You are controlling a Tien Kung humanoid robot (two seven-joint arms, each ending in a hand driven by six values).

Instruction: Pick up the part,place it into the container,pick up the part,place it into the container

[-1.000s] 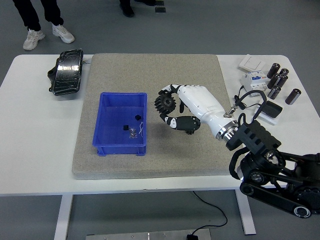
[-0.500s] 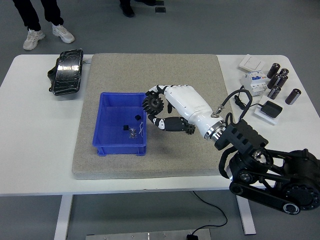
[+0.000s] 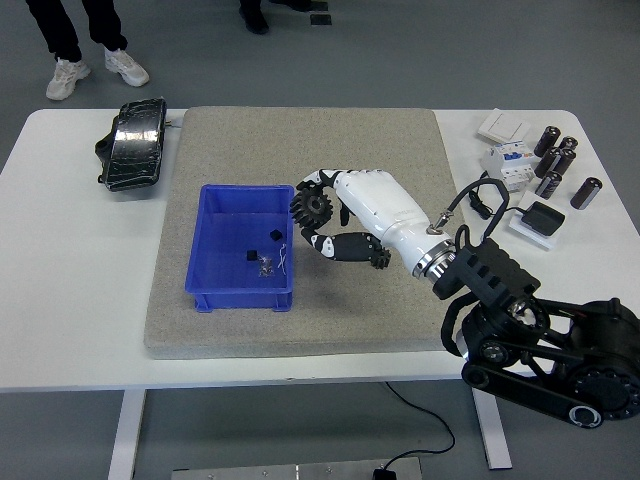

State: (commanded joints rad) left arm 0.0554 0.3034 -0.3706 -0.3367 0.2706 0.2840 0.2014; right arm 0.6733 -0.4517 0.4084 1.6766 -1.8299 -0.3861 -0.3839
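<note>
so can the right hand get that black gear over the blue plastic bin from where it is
Probably yes. The right hand, shut on the black toothed gear, is at the right rim of the blue plastic bin, which is open-topped with nothing between them.

The part is a black gear (image 3: 313,207) with teeth all round its rim, held up off the grey mat in the fingers (image 3: 318,181) of the right hand (image 3: 345,215), just beside the right wall of the bin. It stands on edge, its flat face turned toward the camera. The bin (image 3: 242,248) is a blue, open-topped rectangular plastic box sitting flat on the mat, to the left of the gear. Inside the bin, on its floor, lie a few small dark pieces (image 3: 262,258) and a bit of thin white wire (image 3: 284,258), toward its right half.
</note>
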